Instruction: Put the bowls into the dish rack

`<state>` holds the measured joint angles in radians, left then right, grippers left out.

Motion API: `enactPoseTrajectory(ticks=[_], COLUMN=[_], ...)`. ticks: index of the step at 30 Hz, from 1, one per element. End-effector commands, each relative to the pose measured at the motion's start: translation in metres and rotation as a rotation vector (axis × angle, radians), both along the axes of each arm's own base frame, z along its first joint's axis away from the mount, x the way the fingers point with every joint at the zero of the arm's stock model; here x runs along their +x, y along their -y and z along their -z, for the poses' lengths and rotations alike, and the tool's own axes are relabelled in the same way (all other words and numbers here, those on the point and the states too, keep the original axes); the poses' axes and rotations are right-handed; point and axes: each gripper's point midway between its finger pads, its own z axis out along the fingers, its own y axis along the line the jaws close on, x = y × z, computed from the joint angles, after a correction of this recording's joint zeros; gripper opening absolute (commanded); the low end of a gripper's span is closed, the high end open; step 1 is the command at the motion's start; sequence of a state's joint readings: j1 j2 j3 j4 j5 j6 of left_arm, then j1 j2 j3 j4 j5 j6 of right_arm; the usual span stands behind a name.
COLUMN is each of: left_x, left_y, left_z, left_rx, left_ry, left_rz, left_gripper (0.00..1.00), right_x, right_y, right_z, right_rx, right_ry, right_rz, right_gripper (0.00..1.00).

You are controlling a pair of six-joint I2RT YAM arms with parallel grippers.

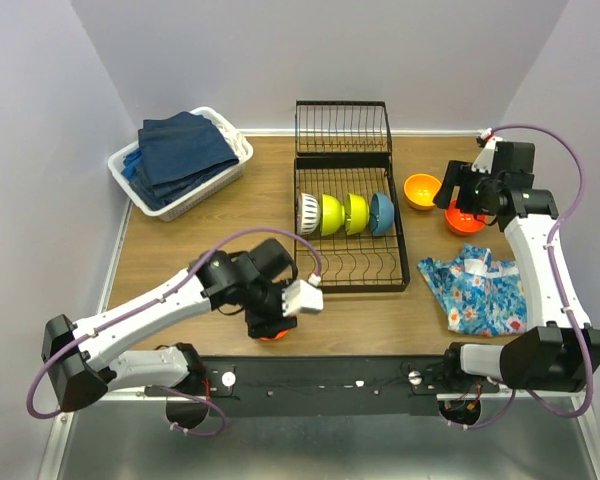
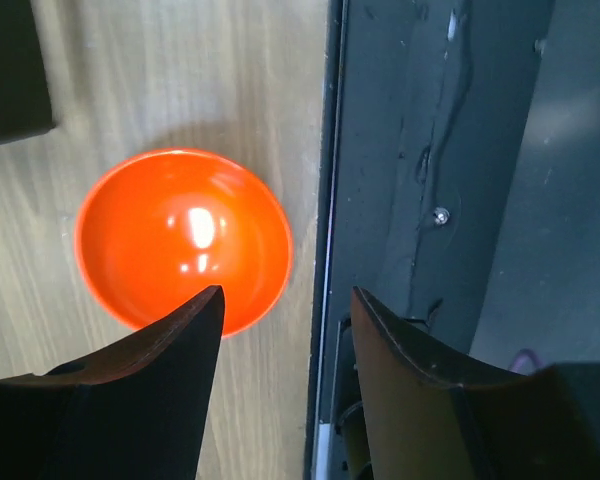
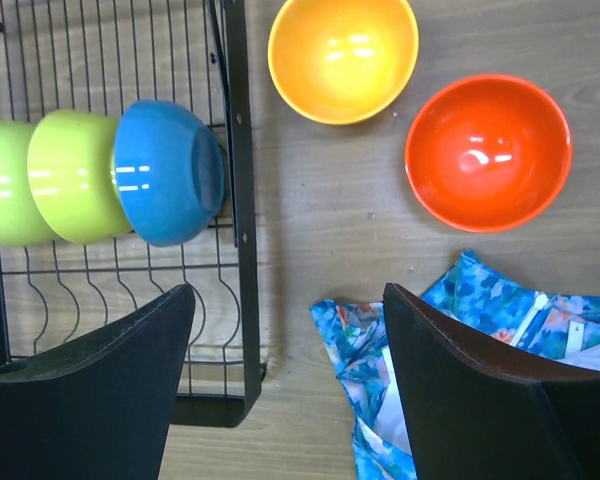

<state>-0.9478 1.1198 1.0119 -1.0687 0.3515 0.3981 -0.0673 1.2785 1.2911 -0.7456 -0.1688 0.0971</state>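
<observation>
The black wire dish rack stands mid-table with a white ribbed bowl, two lime bowls and a blue bowl on edge in its slots. To its right, an orange-yellow bowl and a red-orange bowl sit on the table under my open, empty right gripper. Another red-orange bowl lies by the near edge. My left gripper hangs open above its right rim, touching nothing.
A white basket of navy towels sits at the back left. A floral blue cloth lies crumpled right of the rack, below the right gripper. The black base rail runs along the near table edge, close to the left gripper.
</observation>
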Motion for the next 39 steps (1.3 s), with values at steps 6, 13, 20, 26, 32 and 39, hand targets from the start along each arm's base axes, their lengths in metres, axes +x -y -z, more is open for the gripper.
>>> enactPoseTrajectory(ticks=[6, 13, 20, 26, 32, 39], left_x=[0.006, 0.008, 0.007, 0.002, 0.014, 0.009], left_y=[-0.007, -0.008, -0.006, -0.008, -0.002, 0.0], left_z=[0.041, 0.057, 0.073, 0.077, 0.059, 0.048], left_rx=[0.055, 0.075, 0.092, 0.1, 0.097, 0.096], left_ry=[0.184, 0.207, 0.193, 0.177, 0.22, 0.195], left_rz=[0.085, 0.106, 0.129, 0.144, 0.104, 0.122], left_gripper=[0.56, 0.53, 0.48, 0.47, 0.46, 0.42], right_x=[-0.01, -0.01, -0.015, -0.022, -0.025, -0.025], right_y=[0.017, 0.026, 0.029, 0.028, 0.027, 0.024], right_z=[0.013, 0.013, 0.013, 0.017, 0.021, 0.027], right_rx=[-0.031, -0.026, -0.022, -0.016, -0.014, 0.002], right_ry=[-0.019, -0.016, -0.015, -0.023, -0.029, -0.037], right_rz=[0.038, 0.065, 0.072, 0.067, 0.063, 0.056], right_gripper=[0.84, 0.84, 0.84, 0.84, 0.84, 0.84])
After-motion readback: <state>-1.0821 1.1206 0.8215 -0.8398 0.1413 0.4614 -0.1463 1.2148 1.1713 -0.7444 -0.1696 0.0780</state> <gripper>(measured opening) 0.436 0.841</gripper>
